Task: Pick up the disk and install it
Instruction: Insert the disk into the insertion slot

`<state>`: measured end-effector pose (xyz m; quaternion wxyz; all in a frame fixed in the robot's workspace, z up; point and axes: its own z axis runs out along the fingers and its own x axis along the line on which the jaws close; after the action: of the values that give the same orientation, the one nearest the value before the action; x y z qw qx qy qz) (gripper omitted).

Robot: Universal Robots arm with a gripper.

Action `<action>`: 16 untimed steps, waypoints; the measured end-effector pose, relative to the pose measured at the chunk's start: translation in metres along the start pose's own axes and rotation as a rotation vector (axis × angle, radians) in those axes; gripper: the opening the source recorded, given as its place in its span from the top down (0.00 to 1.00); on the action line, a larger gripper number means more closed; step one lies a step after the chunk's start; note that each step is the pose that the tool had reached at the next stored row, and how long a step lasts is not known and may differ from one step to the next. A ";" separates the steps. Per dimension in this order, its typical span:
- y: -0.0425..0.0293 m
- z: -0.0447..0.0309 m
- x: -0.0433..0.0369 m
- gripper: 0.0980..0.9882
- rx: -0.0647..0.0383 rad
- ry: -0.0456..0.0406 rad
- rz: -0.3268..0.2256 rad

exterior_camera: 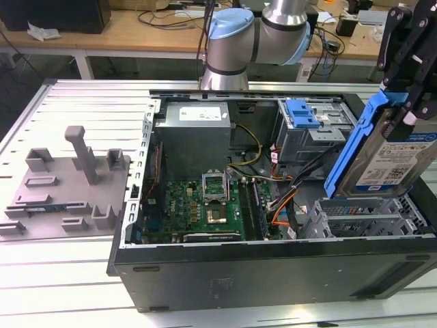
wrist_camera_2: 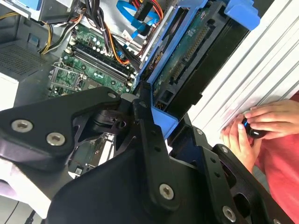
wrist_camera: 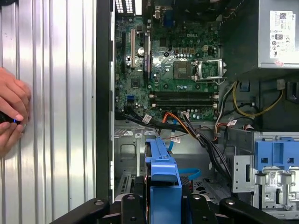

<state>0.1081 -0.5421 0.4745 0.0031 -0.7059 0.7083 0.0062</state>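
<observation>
The disk (exterior_camera: 392, 160), a silver-grey drive with a white-and-blue label in a bright blue carrier, hangs tilted above the grey drive cage (exterior_camera: 362, 215) at the near corner of the open computer case, on the exterior view's right. My black gripper (exterior_camera: 401, 106) is shut on its upper end. In the second wrist view the disk (wrist_camera_2: 187, 60) shows its underside and blue frame, clamped by the gripper (wrist_camera_2: 154, 123). In the first wrist view the blue carrier edge (wrist_camera: 163, 172) sticks out from the gripper (wrist_camera: 163, 207) over the cage floor.
The case (exterior_camera: 273, 266) lies open with motherboard (exterior_camera: 205, 208), power supply (exterior_camera: 194, 133) and cables exposed. A separate blue latch (exterior_camera: 302, 113) sits on the far bay. A grey fixture plate (exterior_camera: 68, 184) lies at the exterior view's left. A person's hands (wrist_camera_2: 252, 126) rest beside the case.
</observation>
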 end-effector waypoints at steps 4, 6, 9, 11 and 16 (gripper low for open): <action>0.0000 0.0000 0.0000 0.70 0.000 0.0000 0.000; 0.0000 0.0002 0.0000 0.70 0.000 -0.0001 0.000; 0.0000 0.0019 0.0001 0.70 0.000 0.0000 0.000; -0.0001 0.0035 0.0001 0.70 0.000 0.0000 -0.002; -0.0003 0.0062 0.0011 0.70 0.000 0.0000 -0.006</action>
<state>0.1083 -0.5431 0.4683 0.0030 -0.7080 0.7061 0.0063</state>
